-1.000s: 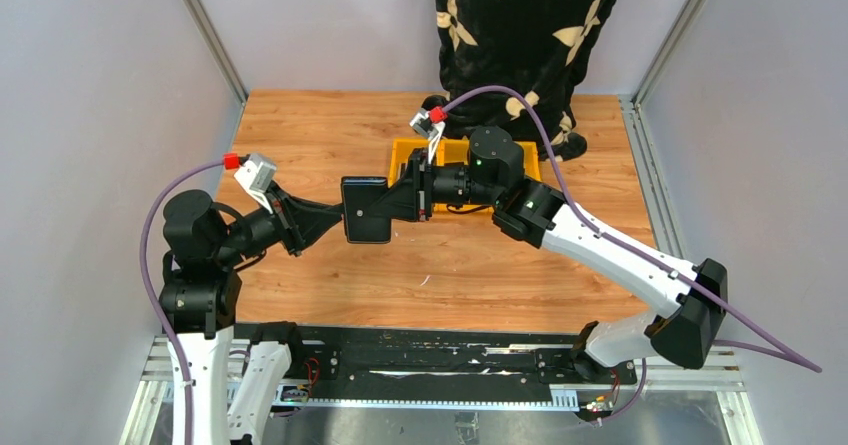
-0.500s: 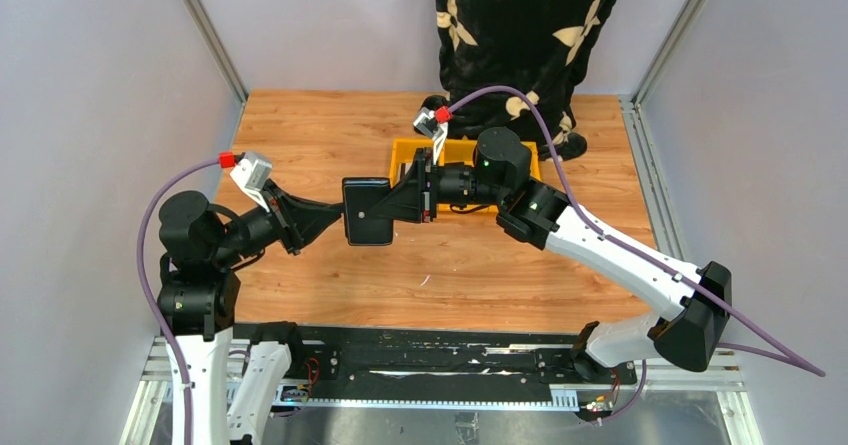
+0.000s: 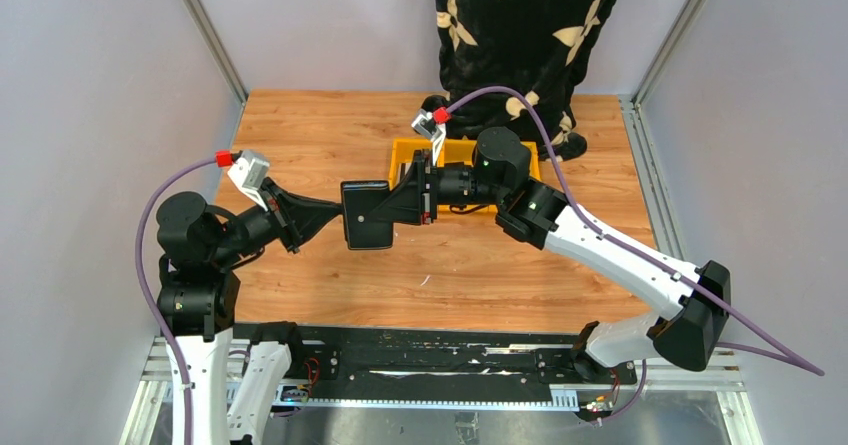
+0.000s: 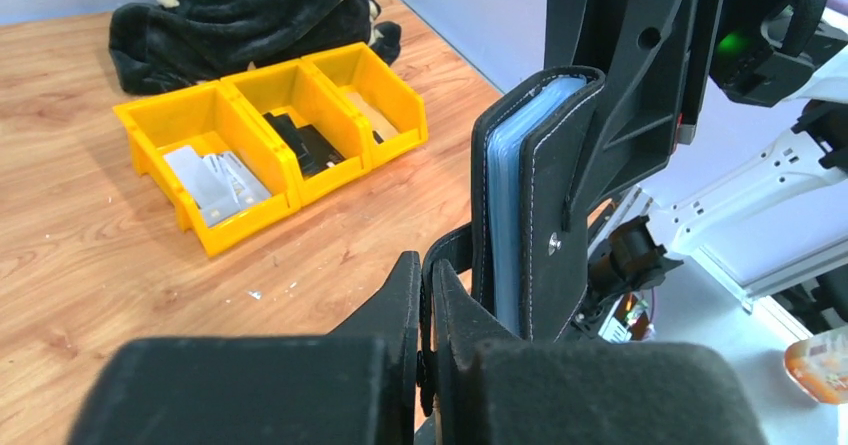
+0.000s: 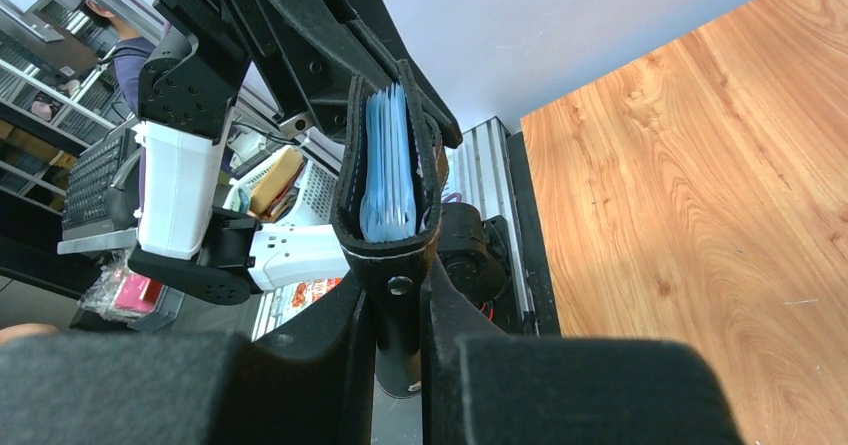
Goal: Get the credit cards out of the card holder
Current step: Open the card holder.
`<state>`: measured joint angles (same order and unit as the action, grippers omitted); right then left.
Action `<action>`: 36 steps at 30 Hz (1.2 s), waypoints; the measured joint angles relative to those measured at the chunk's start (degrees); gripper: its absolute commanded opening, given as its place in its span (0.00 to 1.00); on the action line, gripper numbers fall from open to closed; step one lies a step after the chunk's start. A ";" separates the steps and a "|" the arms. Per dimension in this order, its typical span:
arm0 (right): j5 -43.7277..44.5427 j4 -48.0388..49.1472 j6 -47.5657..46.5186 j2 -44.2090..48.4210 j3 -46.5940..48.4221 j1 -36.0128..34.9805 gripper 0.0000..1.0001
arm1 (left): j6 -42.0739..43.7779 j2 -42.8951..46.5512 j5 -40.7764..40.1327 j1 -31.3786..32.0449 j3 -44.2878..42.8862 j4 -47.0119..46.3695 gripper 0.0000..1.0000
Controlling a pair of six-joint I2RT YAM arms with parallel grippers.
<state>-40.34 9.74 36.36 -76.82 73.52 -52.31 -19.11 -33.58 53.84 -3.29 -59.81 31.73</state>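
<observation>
The black card holder (image 3: pixel 366 215) hangs in the air over the table's middle, held from both sides. My left gripper (image 3: pixel 338 211) is shut on its short snap tab (image 4: pixel 453 249), with the holder (image 4: pixel 548 165) standing on edge just beyond my left gripper (image 4: pixel 428 270). My right gripper (image 3: pixel 393 205) is shut on the holder's folded spine (image 5: pixel 396 257), as the right wrist view shows (image 5: pixel 397 279). The holder is slightly parted. Grey-blue sleeves with the credit cards' edges (image 5: pixel 388 160) show between the covers, and also in the left wrist view (image 4: pixel 503 215). No card is out of the holder.
A yellow bin with three compartments (image 3: pixel 465 151) stands on the table behind the right wrist. In the left wrist view (image 4: pixel 215 110) it holds pale flat pieces and dark items. A black patterned cloth hangs at the far edge. Grey walls close both sides.
Both grippers keep their hold. The left wrist has crept slightly up, and the card holder has barely shifted.
</observation>
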 measured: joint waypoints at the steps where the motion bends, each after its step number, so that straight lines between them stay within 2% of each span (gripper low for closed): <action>1: -0.22 0.28 0.11 -0.09 0.00 0.00 0.11 | -0.17 0.00 0.00 0.00 0.02 -0.31 0.00; 5: -0.66 1.07 0.42 -0.28 0.00 0.00 0.43 | -0.87 0.02 -0.04 0.00 0.04 -1.46 0.00; 9: -0.57 0.94 0.24 -0.28 0.00 0.04 0.66 | 1.14 0.72 -1.11 0.00 -0.04 -1.64 0.00; 11: -0.13 0.46 -0.28 -0.26 0.00 0.26 0.73 | 3.91 1.20 -2.95 0.00 -0.74 -1.22 0.00; 18: 3.63 -5.01 -4.79 0.11 0.15 0.52 0.80 | 11.91 1.99 -6.05 0.00 -5.88 0.13 0.00; 24: 7.13 -7.78 -10.88 0.81 0.09 -0.35 0.82 | 13.81 1.99 -5.55 0.00 -8.26 1.86 0.00; 31: 15.50 -6.86 -21.79 5.68 -2.27 -11.47 0.83 | 13.03 2.58 -8.31 0.00 -8.70 2.91 0.00; 36: 24.50 -4.79 -26.45 5.20 -2.19 -18.25 0.84 | 11.02 3.26 -11.54 0.00 -8.63 3.19 0.00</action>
<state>-15.84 4.95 9.91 -71.61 71.33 -70.57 -8.10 -30.33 42.30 -3.29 -68.45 34.92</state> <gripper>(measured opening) 0.839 0.034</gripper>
